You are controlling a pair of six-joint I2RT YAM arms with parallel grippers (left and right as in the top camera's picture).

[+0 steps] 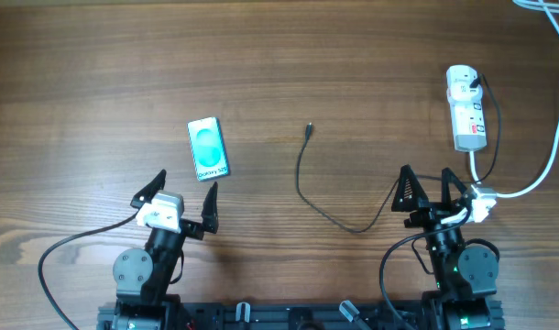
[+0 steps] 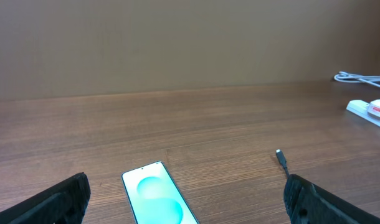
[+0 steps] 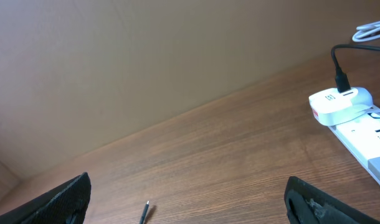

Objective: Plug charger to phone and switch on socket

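The phone (image 1: pixel 207 148) lies flat at centre left, teal-and-white screen up; it also shows in the left wrist view (image 2: pixel 157 199). The charger's thin black cable (image 1: pixel 307 188) curves across the middle, its plug tip (image 1: pixel 309 129) free on the wood, seen too in the left wrist view (image 2: pixel 280 157) and the right wrist view (image 3: pixel 144 211). The socket (image 1: pixel 466 108) is a white strip at far right with a black plug inserted; it shows in the right wrist view (image 3: pixel 355 121). My left gripper (image 1: pixel 181 194) is open just short of the phone. My right gripper (image 1: pixel 430 186) is open and empty.
A thicker white cable (image 1: pixel 536 183) runs from the top right corner down the right side to the right arm's wrist. The socket's edge and a white lead (image 2: pixel 361 78) show at the far right of the left wrist view.
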